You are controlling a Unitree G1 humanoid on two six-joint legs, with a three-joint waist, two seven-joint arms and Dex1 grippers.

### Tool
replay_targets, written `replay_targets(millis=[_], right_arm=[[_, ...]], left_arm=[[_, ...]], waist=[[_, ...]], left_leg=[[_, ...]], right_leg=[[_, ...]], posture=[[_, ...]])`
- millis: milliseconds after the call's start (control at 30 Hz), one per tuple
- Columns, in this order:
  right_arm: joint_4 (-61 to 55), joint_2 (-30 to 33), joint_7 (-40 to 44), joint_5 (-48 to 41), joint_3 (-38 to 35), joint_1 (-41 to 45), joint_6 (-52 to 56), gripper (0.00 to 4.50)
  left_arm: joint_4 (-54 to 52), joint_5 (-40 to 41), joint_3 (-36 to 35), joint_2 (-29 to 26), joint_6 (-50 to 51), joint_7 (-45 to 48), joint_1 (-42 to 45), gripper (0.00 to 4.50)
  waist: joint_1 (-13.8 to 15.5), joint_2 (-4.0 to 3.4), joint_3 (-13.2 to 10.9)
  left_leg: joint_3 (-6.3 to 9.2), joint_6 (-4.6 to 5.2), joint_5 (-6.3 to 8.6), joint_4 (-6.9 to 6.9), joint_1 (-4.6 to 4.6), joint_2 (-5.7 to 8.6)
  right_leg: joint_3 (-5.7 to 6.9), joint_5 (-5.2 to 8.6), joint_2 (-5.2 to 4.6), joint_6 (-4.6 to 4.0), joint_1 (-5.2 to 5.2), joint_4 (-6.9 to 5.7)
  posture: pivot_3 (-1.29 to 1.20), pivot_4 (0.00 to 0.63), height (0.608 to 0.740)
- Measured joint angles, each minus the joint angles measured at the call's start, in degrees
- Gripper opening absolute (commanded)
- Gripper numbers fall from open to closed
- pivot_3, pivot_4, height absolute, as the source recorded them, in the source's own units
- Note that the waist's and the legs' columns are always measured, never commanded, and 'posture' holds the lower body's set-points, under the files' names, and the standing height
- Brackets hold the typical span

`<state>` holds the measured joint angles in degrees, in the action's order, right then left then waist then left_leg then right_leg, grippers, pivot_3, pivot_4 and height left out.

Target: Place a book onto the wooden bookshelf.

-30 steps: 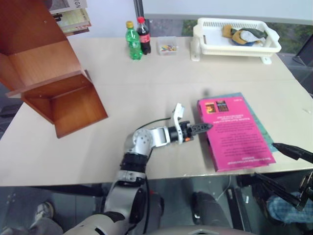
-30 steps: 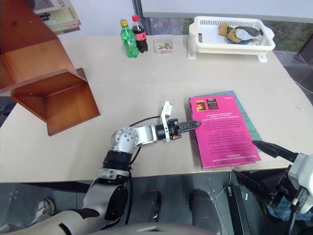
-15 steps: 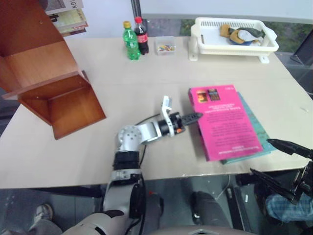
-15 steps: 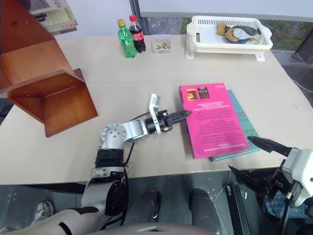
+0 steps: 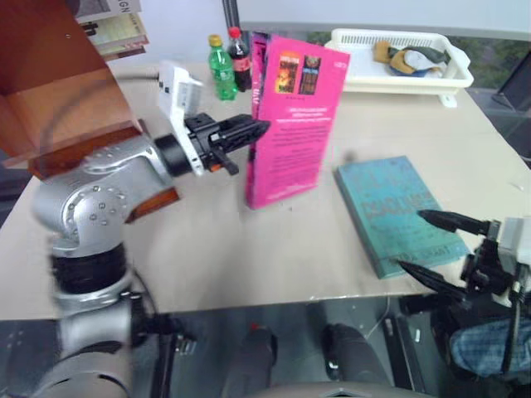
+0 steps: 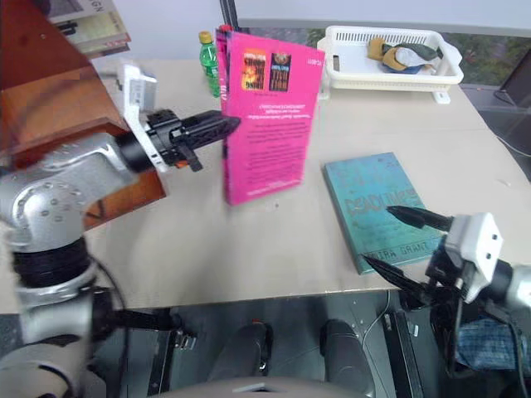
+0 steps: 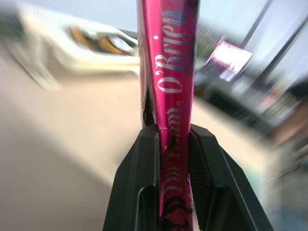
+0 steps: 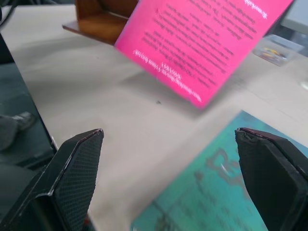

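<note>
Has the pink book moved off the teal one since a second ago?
Yes. The pink book, clamped at its spine by the left gripper, now stands upright, lifted off the teal book and carried leftward toward the wooden bookshelf.

books on/over desk: 2 — pink book (image 5: 294, 116), teal book (image 5: 398, 211)
books/magazines behind the shelf: a small stack (image 5: 112, 25), count unclear
wooden bookshelf (image 5: 58, 99): 1
bottles: 2 — green bottle (image 5: 221, 70), cola bottle with red cap (image 5: 241, 58)
clear plastic box of small coloured bits (image 8: 278, 48): 1
white plastic basket (image 5: 398, 66): 1, with a few cloth-like items inside, count unclear
desk (image 5: 249, 249): 1
pincers: 2 — left pincer (image 5: 253, 130), right pincer (image 5: 427, 242)
fingers per pincer: 2, black
</note>
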<state>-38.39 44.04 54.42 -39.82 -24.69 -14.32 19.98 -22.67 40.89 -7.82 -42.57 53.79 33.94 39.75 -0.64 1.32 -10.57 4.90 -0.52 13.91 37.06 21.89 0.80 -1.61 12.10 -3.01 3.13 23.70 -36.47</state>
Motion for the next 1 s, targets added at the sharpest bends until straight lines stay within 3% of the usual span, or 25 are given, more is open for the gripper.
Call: replay_targets(millis=[200,400,667,1000], right_arm=[[6.8,0.6,1.8,0.9,7.3,9.2,0.5,4.50],[14.7,-1.7,4.7,3.6,15.0,18.5,-1.9,4.50],[21.7,-5.6,7.3,6.6,20.6,25.0,-4.8,4.50],[29.8,-9.4,10.4,9.7,24.3,31.7,-9.2,4.50]], left_arm=[[-4.0,-26.1,13.2,-15.0,-17.2,1.1,1.9,0.83],[-5.1,-41.5,17.5,-21.5,-27.5,5.2,10.1,0.83],[3.5,-46.1,18.8,-28.8,-26.0,18.7,17.4,0.83],[3.6,-43.4,22.8,-29.3,-4.8,36.7,36.7,0.83]], waist=[[0.2,0.24,-0.2],[0.0,0.23,-0.2],[-0.4,0.16,-0.3],[-0.6,0.16,-0.4]], left_leg=[[0.09,0.02,0.00,0.00,0.20,-0.03],[0.09,0.08,0.04,-0.06,0.32,-0.03],[0.12,0.12,0.06,0.00,0.73,-0.04],[0.20,0.15,0.08,0.13,0.79,-0.02]], right_leg=[[0.13,-0.02,0.01,0.03,0.03,0.26],[0.16,-0.18,0.02,0.31,0.04,0.51],[0.21,-0.18,0.07,0.34,0.43,0.46],[0.28,-0.13,0.05,0.41,0.46,0.27]], posture=[[0.00,0.150,0.740],[0.00,0.150,0.740],[0.00,0.150,0.740],[0.00,0.150,0.740]])
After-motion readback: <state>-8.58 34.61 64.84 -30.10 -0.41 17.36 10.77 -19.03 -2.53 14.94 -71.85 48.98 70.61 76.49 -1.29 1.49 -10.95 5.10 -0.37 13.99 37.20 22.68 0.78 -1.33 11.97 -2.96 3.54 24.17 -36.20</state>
